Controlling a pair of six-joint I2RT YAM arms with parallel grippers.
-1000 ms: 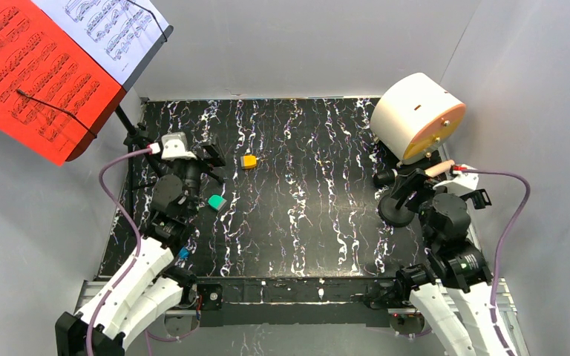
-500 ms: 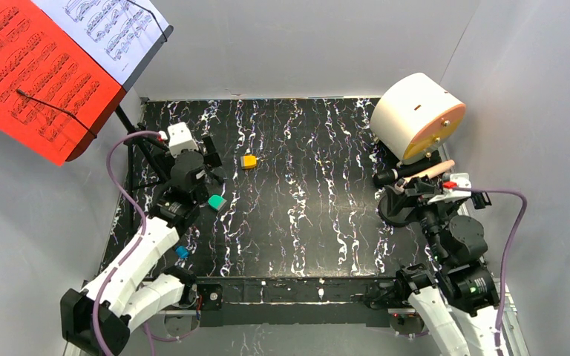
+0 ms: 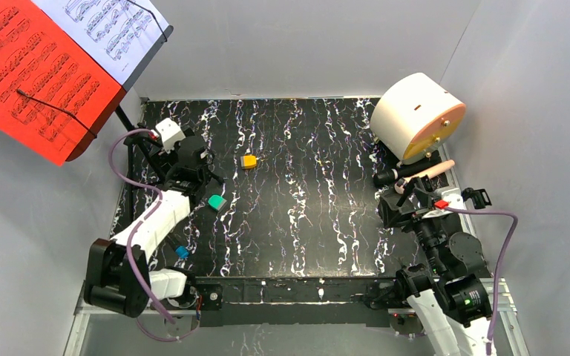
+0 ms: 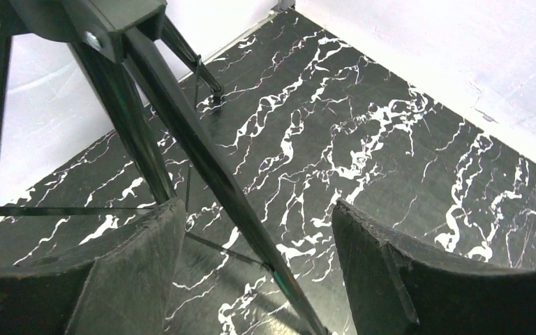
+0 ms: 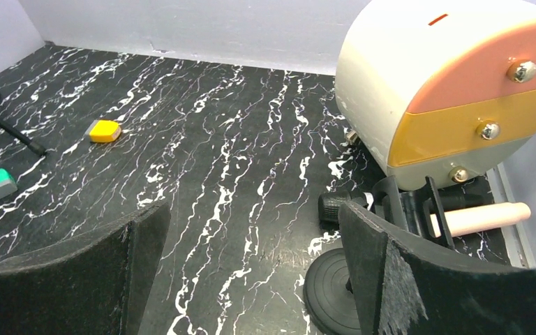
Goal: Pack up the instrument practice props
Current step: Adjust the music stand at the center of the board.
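- The right claw (image 5: 251,216) sits at about 4 o'clock on the table (image 3: 304,222). It is released, with its fingers spread wide and nothing between the pads. I judge it is open to take the microphone stand.
- The round stand base (image 5: 331,286) lies low in the claw's gap, close against the right finger and partly hidden behind it. I cannot tell whether it touches that finger.
- The black microphone (image 5: 335,207) and the beige microphone (image 5: 481,218) lie crosswise in clips above that base. They are at roughly 2 o'clock from the gap, just past the right fingertip and clear of both pads. Clipped up like that, they would probably travel with the stand.
- The left claw (image 4: 258,216) is at about 10 o'clock on the table and is also released wide. One slanted leg of the music stand (image 4: 206,160) runs straight through its gap, and neither finger appears to touch it. It looks lined up to close on that leg.
- A green block (image 3: 217,202) and a yellow block (image 3: 249,161) lie on the table at 4 and 3 o'clock from that claw, apart from it.
- The white drum (image 5: 419,91) with the orange face stands at 1 o'clock, just behind the microphones, and crowds any approach from the far side.
- The red sheet (image 3: 30,74) and the white sheet (image 3: 115,30) rest on the tilted rack beyond the table's 10 o'clock corner, well above the left claw. Thin wire arms pin them so they do not slide off.
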